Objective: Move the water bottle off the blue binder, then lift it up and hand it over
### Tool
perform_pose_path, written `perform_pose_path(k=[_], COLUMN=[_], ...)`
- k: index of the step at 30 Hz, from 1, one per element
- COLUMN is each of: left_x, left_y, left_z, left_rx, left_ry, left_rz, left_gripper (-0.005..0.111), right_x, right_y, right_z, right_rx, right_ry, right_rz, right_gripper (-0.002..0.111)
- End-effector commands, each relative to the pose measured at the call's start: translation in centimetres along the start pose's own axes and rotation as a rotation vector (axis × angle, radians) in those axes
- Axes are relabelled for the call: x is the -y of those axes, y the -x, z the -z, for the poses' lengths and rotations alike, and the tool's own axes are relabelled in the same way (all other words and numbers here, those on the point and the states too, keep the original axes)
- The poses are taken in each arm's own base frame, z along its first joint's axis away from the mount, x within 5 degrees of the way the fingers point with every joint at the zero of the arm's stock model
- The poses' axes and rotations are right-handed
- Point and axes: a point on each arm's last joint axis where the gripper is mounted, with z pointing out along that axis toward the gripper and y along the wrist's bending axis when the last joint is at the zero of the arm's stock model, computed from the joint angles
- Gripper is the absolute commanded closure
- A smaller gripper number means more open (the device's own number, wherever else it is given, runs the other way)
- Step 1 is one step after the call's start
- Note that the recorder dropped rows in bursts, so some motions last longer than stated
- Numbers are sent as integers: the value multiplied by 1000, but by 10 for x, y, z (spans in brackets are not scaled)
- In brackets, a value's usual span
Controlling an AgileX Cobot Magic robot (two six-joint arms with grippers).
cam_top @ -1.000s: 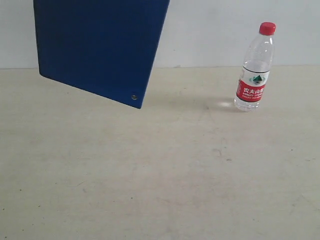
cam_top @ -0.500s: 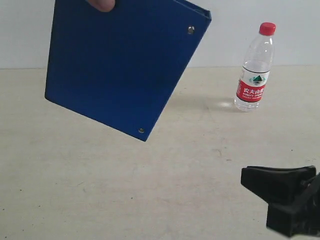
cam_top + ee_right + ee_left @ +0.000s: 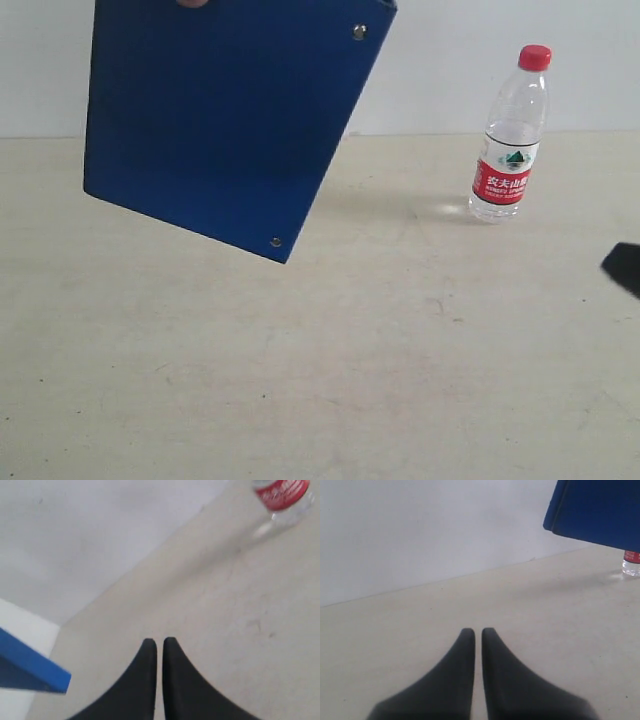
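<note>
The water bottle [image 3: 511,135], clear with a red cap and red-and-white label, stands upright on the table at the back right; its base shows in the left wrist view [image 3: 631,565] and its label in the right wrist view [image 3: 281,492]. The blue binder [image 3: 225,110] hangs tilted in the air at the upper left, held at its top edge by a human finger [image 3: 192,3]; its corner also appears as blue binder [image 3: 600,510] and blue binder [image 3: 30,667]. My left gripper [image 3: 474,630] and right gripper [image 3: 156,641] are both shut and empty, far from both things. A dark part of the right arm [image 3: 625,268] shows at the right edge.
The beige tabletop [image 3: 320,360] stretches across the front and middle. A pale wall [image 3: 430,60] rises behind the table's back edge.
The binder rose slightly and shifted left. The right arm, large at the lower right half a second ago, has pulled back to the right edge. The bottle has not moved.
</note>
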Motion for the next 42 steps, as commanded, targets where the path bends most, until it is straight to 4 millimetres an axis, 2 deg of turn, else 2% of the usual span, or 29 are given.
perform_pose_path(k=[1, 6, 10, 13, 15, 16, 17, 20, 24, 28, 42], left_x=[1, 1, 1, 1, 1, 1, 1, 1, 1, 1, 1], left_y=[0, 0, 0, 0, 1, 1, 1, 1, 1, 1, 1], left_z=[0, 0, 0, 0, 0, 0, 0, 0, 0, 0, 0], left_rx=[13, 13, 13, 15, 17, 17, 17, 17, 17, 19, 19], left_ry=[-14, -14, -14, -14, -15, -19, -20, -18, -19, -20, -20], left_rz=[13, 13, 13, 13, 16, 28, 30, 26, 30, 30, 30], left_gripper=[102, 102, 102, 102, 102, 102, 102, 102, 102, 102, 102], right_x=[1, -11, -27, -25, -25, -25, -24, -20, -33, -30, -28], right_y=[35, 82, 100, 94, 89, 87, 87, 88, 79, 79, 80], right_z=[25, 70, 91, 82, 75, 72, 69, 65, 61, 57, 57], right_rx=[241, 474, 528, 467, 410, 369, 342, 318, 235, 196, 198], right_ry=[-61, -153, -102, -39, 57, 113, 126, 86, 295, 279, 262], right_rz=[241, 532, 799, 819, 707, 571, 507, 631, 656, 560, 554], right_gripper=[108, 108, 108, 108, 108, 108, 108, 108, 108, 108, 108])
